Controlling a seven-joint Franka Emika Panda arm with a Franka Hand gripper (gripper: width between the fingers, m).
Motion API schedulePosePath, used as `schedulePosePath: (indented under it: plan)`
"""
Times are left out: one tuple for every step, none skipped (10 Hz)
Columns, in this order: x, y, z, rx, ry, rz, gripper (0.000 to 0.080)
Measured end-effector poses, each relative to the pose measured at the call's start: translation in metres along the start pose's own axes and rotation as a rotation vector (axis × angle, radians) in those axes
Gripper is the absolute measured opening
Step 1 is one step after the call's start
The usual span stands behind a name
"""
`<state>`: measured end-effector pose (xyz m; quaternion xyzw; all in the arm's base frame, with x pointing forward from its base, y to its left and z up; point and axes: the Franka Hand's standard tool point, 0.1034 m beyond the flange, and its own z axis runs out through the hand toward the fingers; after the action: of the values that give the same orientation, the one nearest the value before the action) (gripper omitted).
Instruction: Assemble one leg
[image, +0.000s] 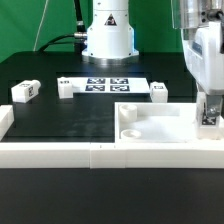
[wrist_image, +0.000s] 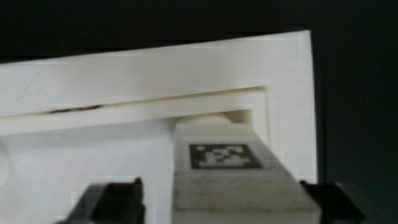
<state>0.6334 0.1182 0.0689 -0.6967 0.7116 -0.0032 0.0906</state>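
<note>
- I see the two-finger gripper (wrist_image: 205, 200) opening around a small white blocky plastic leg with a fiducial tag (wrist_image: 222, 160), over the large white recessed square panel (image: 150, 125).
- Black tabletop (image: 60, 120), green backdrop (image: 25, 25); the marker board (image: 105, 85) lies flat.

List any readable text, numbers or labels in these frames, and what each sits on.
No words, brands or numbers readable anywhere.
Leg between the tool fingers: black-and-white tag, pattern only, no text.
Marker board: several tags, patterns only.
Loose legs: tags too small to read.
</note>
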Motion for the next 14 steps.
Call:
schedulePosePath:
  plan:
    - [0.0023,-0.0015,-0.001,0.0,0.0,-0.062,0.0561]
    - [0.0025,-0.0017,-0.0011,0.001,-0.001,-0.108,0.0634]
    - [0.0005,0.0005,-0.0013,-0.025,-0.005,-0.267,0.0645]
    - [-0.0003,-0.0005,-0.0026,-0.031,-0.01,-0.393,0.0645]
    - [0.0007,-0.0006,-0.0038,-0.049,-0.019,-0.585,0.0649]
    - [-0.0013,-0.0018,-0.0061,-0.084,-0.03,-0.757,0.0649]
    - [-0.0013,-0.0041,-0.0065,-0.088,-0.034,-0.879,0.0649]
    - [0.0022,-0.0049,-0.0064,-0.092,-0.037,-1.025,0.0649]
    - [0.0046,-0.0059,-0.0067,-0.094,-0.027,-1.124,0.0649]
    - [0.0049,-0.0064,-0.0061,-0.093,-0.01,-1.192,0.0649]
    - [0.0041,-0.008,-0.0055,-0.079,0.02,-1.276,0.0649]
    - [0.0019,-0.0067,-0.0037,-0.071,0.041,-1.34,0.0649]
    - [0.0009,-0.0055,-0.0024,-0.075,0.046,-1.429,0.0649]
    - [0.0021,-0.0054,-0.0018,-0.079,0.042,-1.52,0.0649]
